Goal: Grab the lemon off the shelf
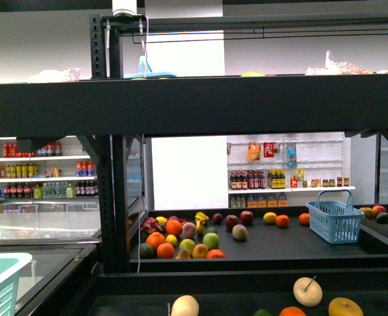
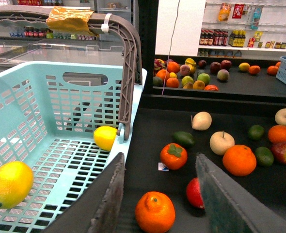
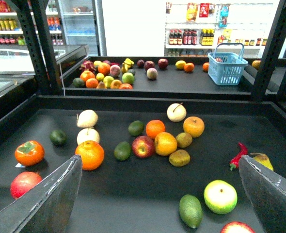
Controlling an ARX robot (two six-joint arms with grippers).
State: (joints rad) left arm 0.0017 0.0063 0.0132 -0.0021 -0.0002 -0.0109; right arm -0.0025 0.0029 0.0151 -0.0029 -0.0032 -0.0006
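Note:
The shelf [image 1: 181, 105] is a black rack with dark flat tiers [image 3: 133, 194] strewn with fruit. Two yellow lemons [image 2: 9, 184] [image 2: 105, 137] lie inside a light teal basket [image 2: 46, 102] beside the near tier. My left gripper [image 2: 157, 194] hangs open just past the basket's rim, above an orange [image 2: 155, 212] and a red fruit [image 2: 195, 192], holding nothing. My right gripper [image 3: 160, 194] is open and empty over the near tier, with an avocado [image 3: 190, 210] and a green-yellow apple [image 3: 220, 196] between its fingers. Neither arm shows in the front view.
A yellow-orange fruit [image 3: 194, 126] sits mid-tier; I cannot tell if it is a lemon. A blue basket [image 1: 335, 220] and a fruit pile [image 1: 181, 240] occupy the far tier. The basket's grey handle [image 2: 128, 73] stands upright. White shelves of bottles [image 1: 39, 171] line the back.

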